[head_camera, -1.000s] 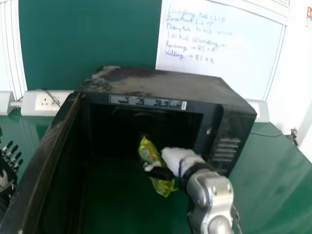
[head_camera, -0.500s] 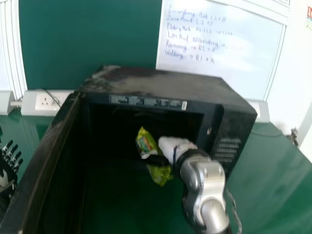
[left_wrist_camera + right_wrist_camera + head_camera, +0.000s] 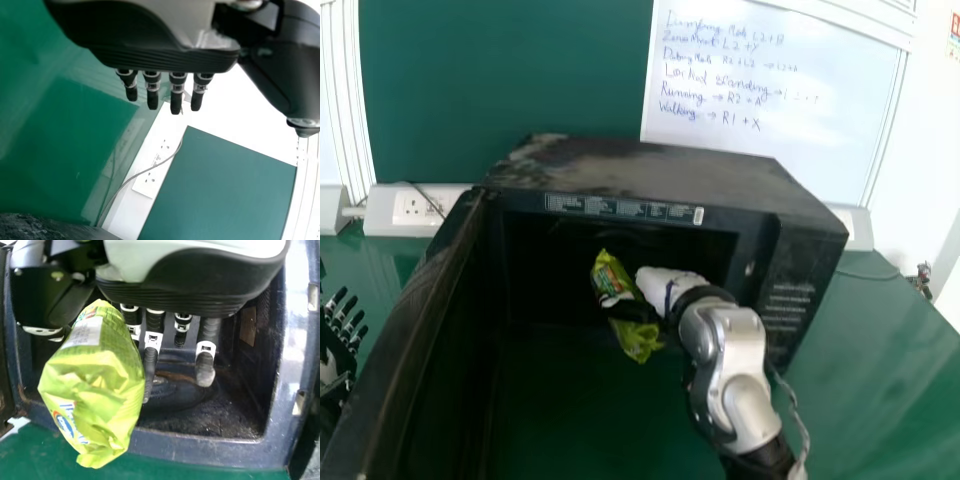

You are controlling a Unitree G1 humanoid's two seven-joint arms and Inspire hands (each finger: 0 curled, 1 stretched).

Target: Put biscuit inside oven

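In the head view my right hand (image 3: 665, 288) is at the oven's opening, its fingers round the green biscuit packet (image 3: 638, 338). The packet slants, its upper end before the dark cavity. The black oven (image 3: 660, 180) stands on the table, its door (image 3: 395, 330) swung wide on the left. In the right wrist view the biscuit packet (image 3: 95, 385) is held between the thumb and fingers of my right hand (image 3: 150, 355), with the oven's floor (image 3: 210, 410) behind. My left hand (image 3: 338, 330) is at the head view's left edge; in the left wrist view my left hand (image 3: 165, 60) has extended fingers.
The green table (image 3: 880, 370) extends right of the oven. A socket strip (image 3: 418, 210) with a cable lies behind the oven on the left. A whiteboard (image 3: 770, 90) with handwriting stands behind on the right.
My right hand has moved forward, up and a little left with the packet, nearer to the oven's cavity. My left hand has stayed in place.
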